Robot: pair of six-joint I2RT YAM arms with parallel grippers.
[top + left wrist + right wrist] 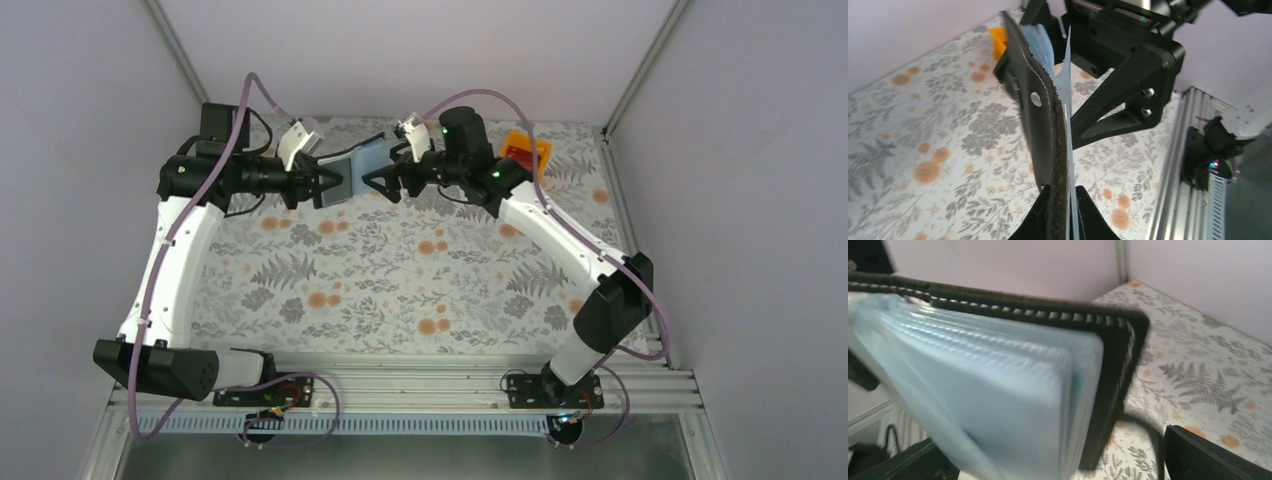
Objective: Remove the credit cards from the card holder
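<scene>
The card holder (352,170) is a black wallet with bluish clear sleeves, held open in the air over the far side of the table. My left gripper (322,186) is shut on its near edge; in the left wrist view the black cover (1040,115) stands edge-on between the fingertips (1060,202). My right gripper (383,184) faces it from the right, open. In the right wrist view the sleeves (998,390) fill the space between the spread fingers (1208,455) without contact. A teal sliver (1076,382) shows inside the sleeves; otherwise the credit cards are hidden.
An orange bin (528,152) with something red in it stands at the far right of the flowered table (400,290), behind the right arm. The bin (998,42) also shows beyond the wallet in the left wrist view. Pale walls close off three sides.
</scene>
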